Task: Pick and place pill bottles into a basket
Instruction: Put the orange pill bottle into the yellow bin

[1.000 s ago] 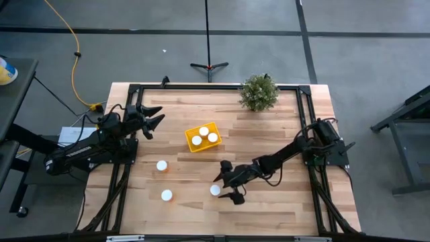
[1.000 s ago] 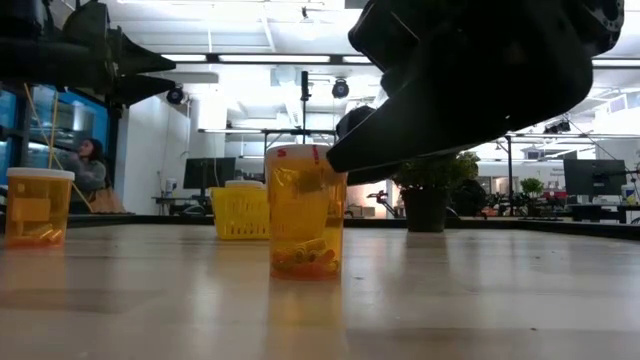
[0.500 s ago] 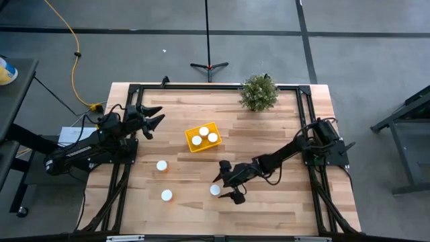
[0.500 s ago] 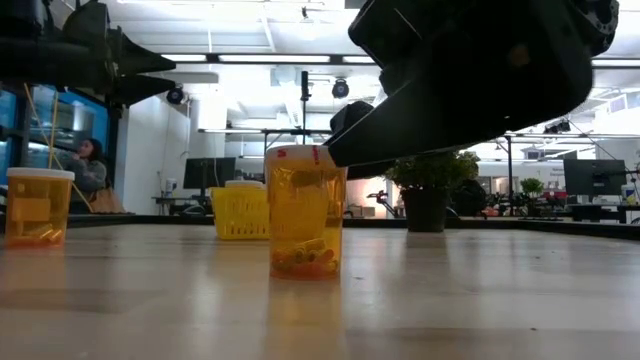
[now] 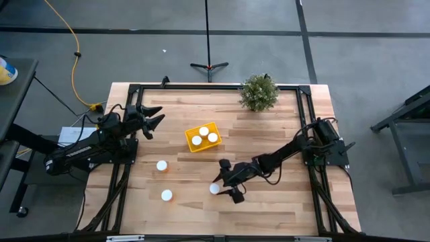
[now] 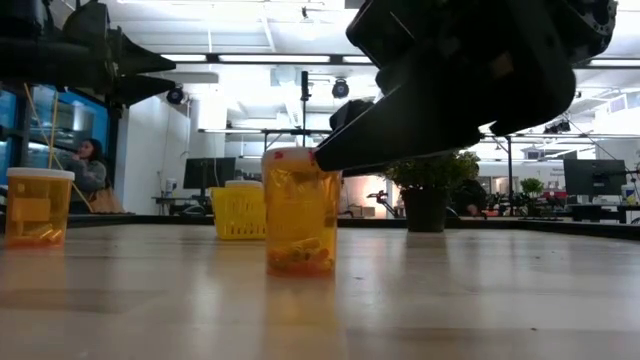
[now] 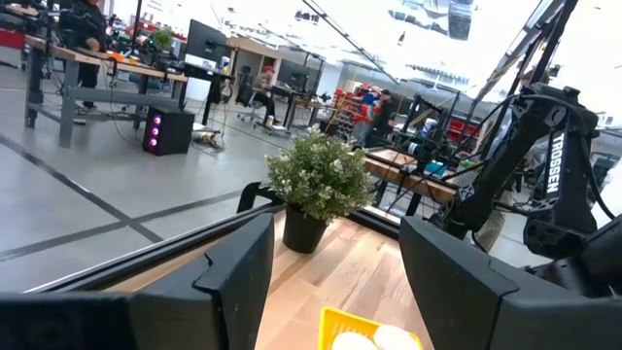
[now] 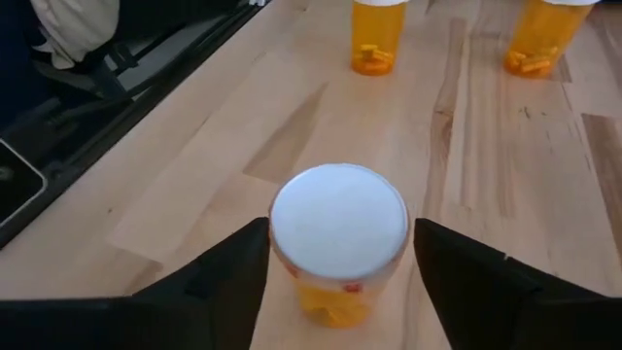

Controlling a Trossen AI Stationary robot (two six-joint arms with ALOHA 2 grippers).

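Observation:
A pill bottle with a white cap and orange body stands near the table's front middle, between the fingers of my right gripper; it also shows in the right wrist view and the low view. Two more bottles stand upright on the table to its left. Three bottles stand in the yellow basket. My left gripper is open and empty, raised over the table's far left. My right gripper pinches the bottle's upper body just below the cap between its two fingers, one on the near side and one on the far side. The fingers come slanting down from the table's right. The bottle is near upright; whether its base is off the table, I cannot tell.
A green potted plant stands at the far right edge. The basket shows behind the held bottle in the low view. Bare wood lies between the held bottle and the basket. A black frame runs along the table's edges.
My right gripper has shut its fingers in on the bottle and taken hold of it. The bottle has shifted a little toward the table's left and tipped slightly. My left arm has kept still.

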